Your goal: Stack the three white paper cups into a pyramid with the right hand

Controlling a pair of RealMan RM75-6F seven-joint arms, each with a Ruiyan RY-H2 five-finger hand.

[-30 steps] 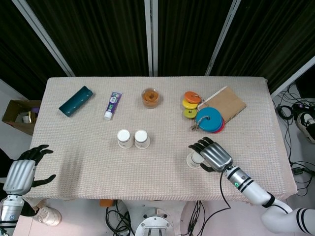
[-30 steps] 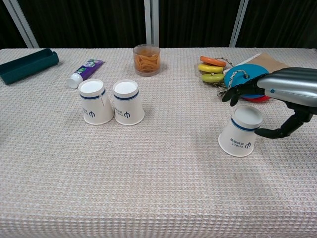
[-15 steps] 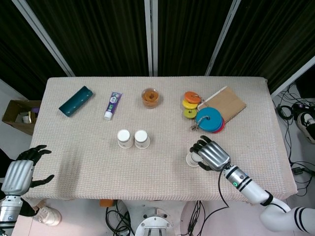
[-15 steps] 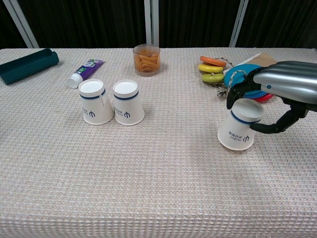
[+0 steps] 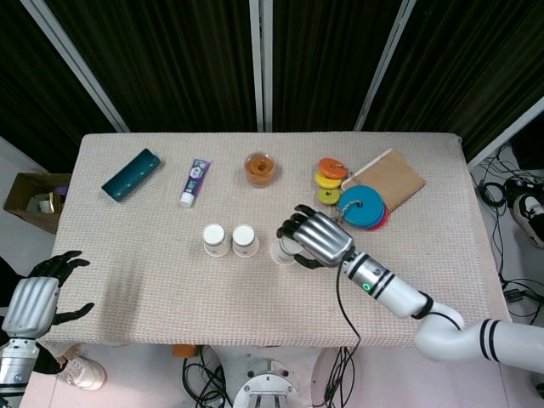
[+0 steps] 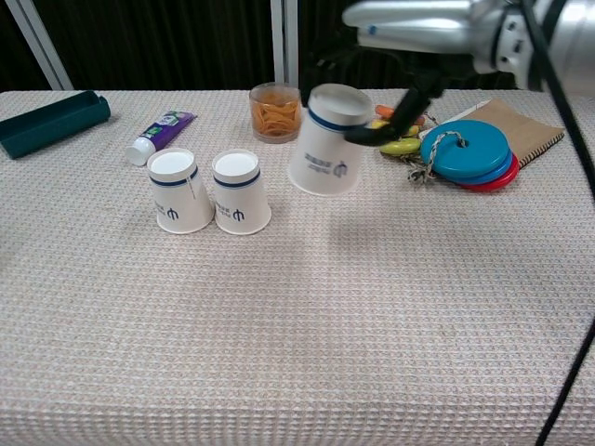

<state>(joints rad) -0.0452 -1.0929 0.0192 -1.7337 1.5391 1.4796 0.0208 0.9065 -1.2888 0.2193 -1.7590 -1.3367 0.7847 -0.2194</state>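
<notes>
**Third cup aloft, right of the pair**

Right hand (image 6: 409,42) grasping an upturned white paper cup (image 6: 327,141), tilted and lifted clear of the table (image 6: 297,353), just right of two upturned cups (image 6: 212,190) standing side by side, touching. Left hand (image 5: 38,297) off the table's near-left corner, fingers spread, holding nothing.

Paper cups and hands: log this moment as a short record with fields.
held cup: upside down, in the air, gripped by the right hand
right hand: above and right of the pair, fingers around the held cup
two standing cups: upside down, side by side on the table
left hand: at the table's near left edge, fingers spread, holding nothing
pyramid: not yet built; top cup not placed
behind the cups: toothpaste tube; clear jar
</notes>
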